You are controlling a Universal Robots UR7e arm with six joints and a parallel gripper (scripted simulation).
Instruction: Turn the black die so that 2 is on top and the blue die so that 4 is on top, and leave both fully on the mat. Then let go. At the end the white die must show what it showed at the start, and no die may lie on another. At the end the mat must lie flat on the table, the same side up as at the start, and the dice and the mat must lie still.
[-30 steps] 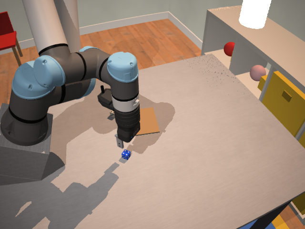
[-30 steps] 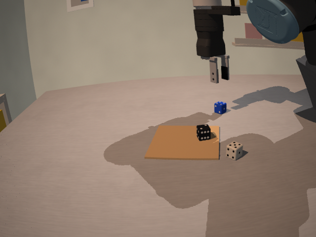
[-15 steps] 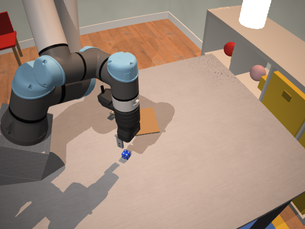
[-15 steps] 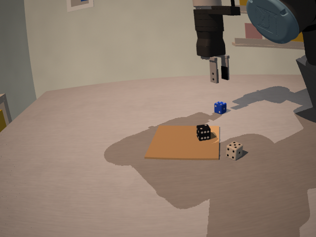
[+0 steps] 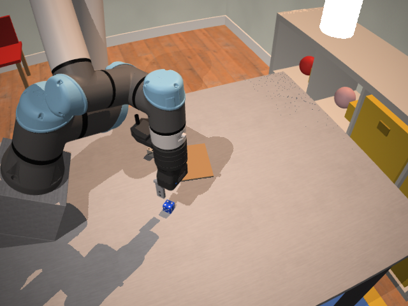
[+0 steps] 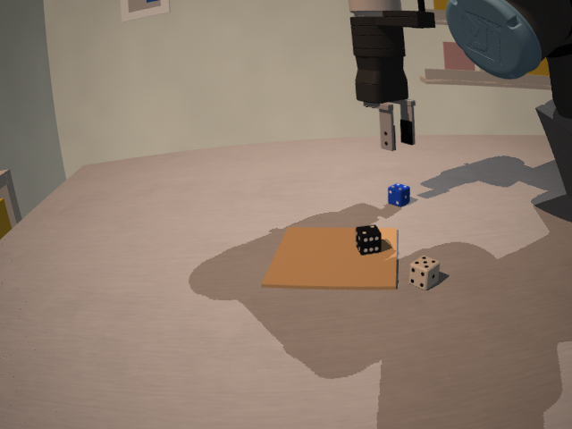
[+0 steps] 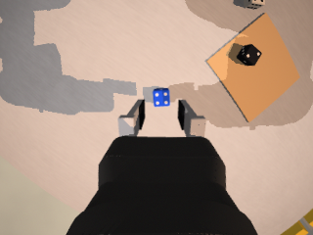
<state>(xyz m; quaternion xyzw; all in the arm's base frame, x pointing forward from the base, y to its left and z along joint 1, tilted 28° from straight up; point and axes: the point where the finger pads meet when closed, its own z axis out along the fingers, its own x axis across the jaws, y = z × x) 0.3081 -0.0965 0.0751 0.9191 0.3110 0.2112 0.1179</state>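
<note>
Hovering with my end effector (image 5: 167, 192) (image 6: 398, 146) (image 7: 161, 109) wide open and empty; the small blue cube die (image 5: 168, 206) (image 6: 399, 195) (image 7: 161, 97) lies below, apart, about centred between my two finger lines.

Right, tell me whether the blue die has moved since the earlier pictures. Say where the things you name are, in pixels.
No. The blue die (image 5: 168, 206) (image 6: 399, 195) (image 7: 161, 97) sits in the same spot, just beyond the orange mat's (image 5: 200, 161) (image 6: 330, 263) (image 7: 259, 85) far edge in the exterior view.
</note>
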